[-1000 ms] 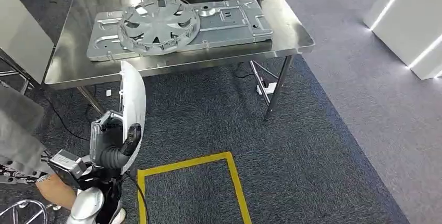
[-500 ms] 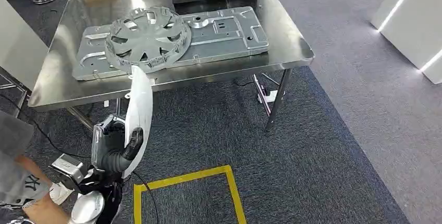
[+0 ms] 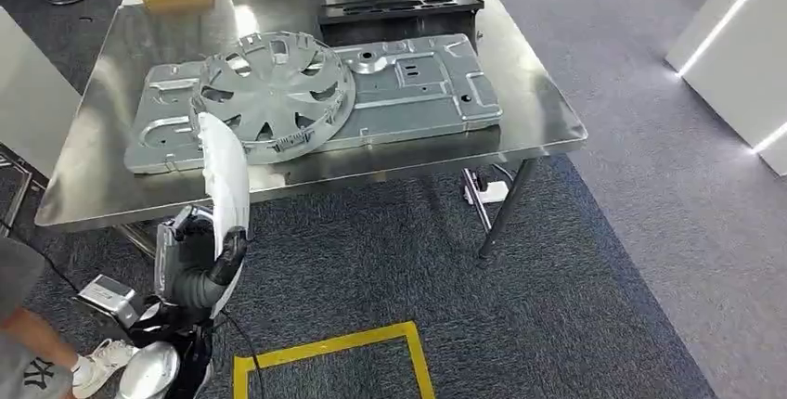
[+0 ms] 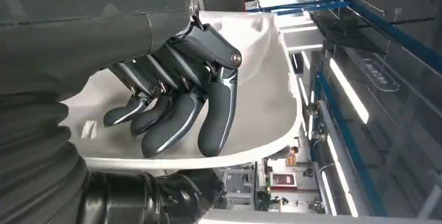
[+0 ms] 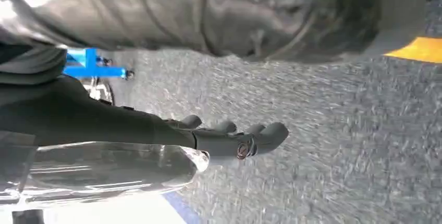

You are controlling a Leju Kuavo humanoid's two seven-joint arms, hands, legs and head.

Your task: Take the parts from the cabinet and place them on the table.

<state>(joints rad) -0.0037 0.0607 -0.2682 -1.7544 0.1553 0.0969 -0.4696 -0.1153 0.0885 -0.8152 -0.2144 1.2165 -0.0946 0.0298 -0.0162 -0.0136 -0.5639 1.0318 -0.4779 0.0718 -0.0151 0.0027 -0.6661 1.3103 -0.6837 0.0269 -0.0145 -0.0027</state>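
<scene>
1. The left hand [image 3: 199, 264] grips a curved white part [image 3: 225, 176], held upright just short of the table's [image 3: 543, 93] near edge.
2. The right hand [image 5: 229, 138] hangs with fingers extended, holding nothing.
3. Advice: lift the part above the edge, then lay it on bare steel at the near left corner, clear of the wheel cover [image 3: 271, 93] and metal panel [image 3: 418, 83].

White part [image 3: 225, 172]; grey wheel cover [image 3: 271, 93] and plate [image 3: 408, 83]; shiny steel table [image 3: 538, 111]; dark speckled carpet [image 3: 575, 288], yellow line [image 3: 325, 345].
</scene>
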